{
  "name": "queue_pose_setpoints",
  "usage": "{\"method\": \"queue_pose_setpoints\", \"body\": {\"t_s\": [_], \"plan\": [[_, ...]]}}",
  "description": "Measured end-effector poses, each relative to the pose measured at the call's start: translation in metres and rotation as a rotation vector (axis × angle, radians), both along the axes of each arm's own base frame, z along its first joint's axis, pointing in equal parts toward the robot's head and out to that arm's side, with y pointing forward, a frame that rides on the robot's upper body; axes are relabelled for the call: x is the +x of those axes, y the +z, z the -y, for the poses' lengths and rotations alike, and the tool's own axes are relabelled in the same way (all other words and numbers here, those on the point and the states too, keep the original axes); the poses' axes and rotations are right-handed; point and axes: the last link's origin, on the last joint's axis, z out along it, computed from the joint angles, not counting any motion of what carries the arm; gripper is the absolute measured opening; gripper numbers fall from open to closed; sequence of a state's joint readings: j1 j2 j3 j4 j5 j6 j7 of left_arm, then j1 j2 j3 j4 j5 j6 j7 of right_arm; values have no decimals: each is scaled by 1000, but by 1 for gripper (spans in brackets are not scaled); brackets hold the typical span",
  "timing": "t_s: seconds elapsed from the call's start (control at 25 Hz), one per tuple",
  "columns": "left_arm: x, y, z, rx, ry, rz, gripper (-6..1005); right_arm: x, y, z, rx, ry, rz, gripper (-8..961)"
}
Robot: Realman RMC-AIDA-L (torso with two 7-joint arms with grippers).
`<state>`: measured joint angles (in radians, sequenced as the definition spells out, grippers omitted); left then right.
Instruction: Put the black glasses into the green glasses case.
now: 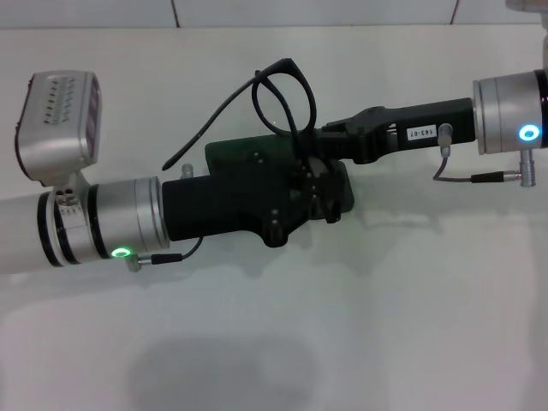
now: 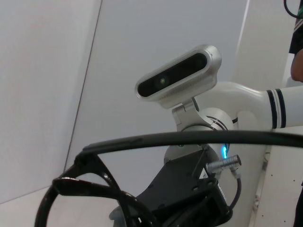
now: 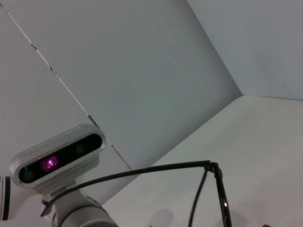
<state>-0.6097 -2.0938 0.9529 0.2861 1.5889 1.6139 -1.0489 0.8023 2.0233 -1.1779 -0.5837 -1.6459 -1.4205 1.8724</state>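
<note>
Bright, even overhead light, white worktop [image 1: 360, 325] looks dull light grey. Soft, diffuse arm shadows fall just below both arms. Glasses [image 2: 94, 189] frame close to the left wrist lens is out of focus. Green and blue status LEDs bloom slightly.

In the centre of the head view, the left gripper [image 1: 312, 193] covers most of the green glasses case [image 1: 224, 152], so only a dark green strip shows. Both grippers' fingers are lost among dark shapes there. The black glasses [image 1: 282, 94] have their lower rims hidden behind them.
</note>
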Motion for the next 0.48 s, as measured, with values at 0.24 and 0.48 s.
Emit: {"method": "queue_pose_setpoints", "body": {"t_s": [0.24, 0.48], "plan": [[1, 0, -1, -2, -3, 1, 4, 1, 0, 0, -1, -2, -1, 91], [1, -1, 0, -5, -1, 2, 5, 1, 0, 1, -2, -1, 0, 91]]}}
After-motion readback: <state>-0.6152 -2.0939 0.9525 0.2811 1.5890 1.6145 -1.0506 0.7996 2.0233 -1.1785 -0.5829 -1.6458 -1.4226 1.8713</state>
